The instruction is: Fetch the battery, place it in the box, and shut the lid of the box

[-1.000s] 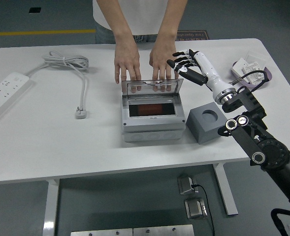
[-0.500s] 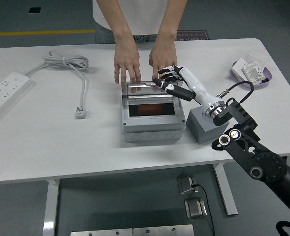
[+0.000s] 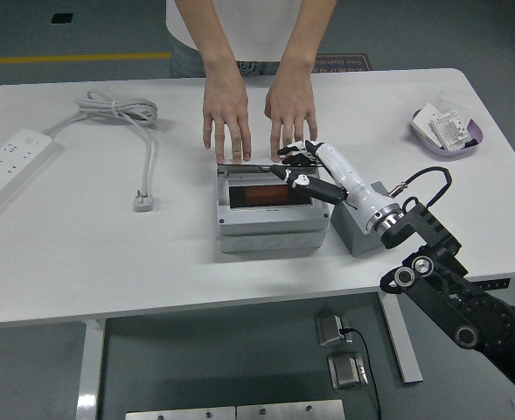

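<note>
Grey box (image 3: 272, 214) sits mid-tabltop, clear white tabletop (image 3: 108, 262) to its left; the right robot hand (image 3: 297, 164), fingers spread, touches its lid (image 3: 253, 164), which still stands open. Reddish battery (image 3: 270, 196) inside, partly hidden.

My right arm reaches in, hand low over mid-table.
Right hand (image 3: 299, 163) has its fingers loosely extended toward the far left, gripping nothing. A person's two hands (image 3: 226, 118) (image 3: 291, 110) lie flat, palms down, just beyond it.

White table (image 3: 82, 254) — power strip (image 3: 10, 166), plug (image 3: 143, 200), box (image 3: 272, 208), grey block (image 3: 362, 229), dish (image 3: 447, 131).
</note>
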